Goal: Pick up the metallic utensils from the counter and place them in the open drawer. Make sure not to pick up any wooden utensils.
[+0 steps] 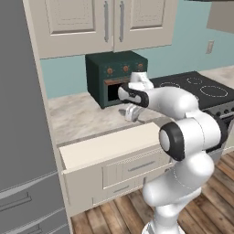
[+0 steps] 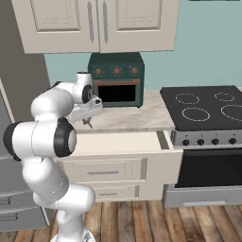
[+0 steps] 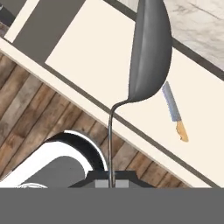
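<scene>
**Metal spoon pinched by its handle above the open drawer; knife already inside**

Grip. In the hand view the two-finger gripper is clenched on the thin end of the small all-grey metal spoon's handle. The spoon hangs away from the fingers, bowl farthest out, its curved neck rising from between the tips. Holding it by the very end keeps the bowl clear of the fingers, which I judge suits a drop into a shallow space.

Position. The spoon's bowl lies over the wide shallow cream-white drawer, pulled out below the edge of the light beige marbled stone counter. From the right base view the gripper sits low at the counter's front edge, above the drawer's back part. In the left base view the hand points down at the same spot, in front of a dark green countertop oven.

Container. The drawer floor holds one item: a small knife with a bluish-steel blade and short orange-tan handle, lying flat. It lies just beside the spoon's bowl as seen from the hand; height between them I cannot tell.

Judgement. One metal piece stowed, the second ready for release.
</scene>
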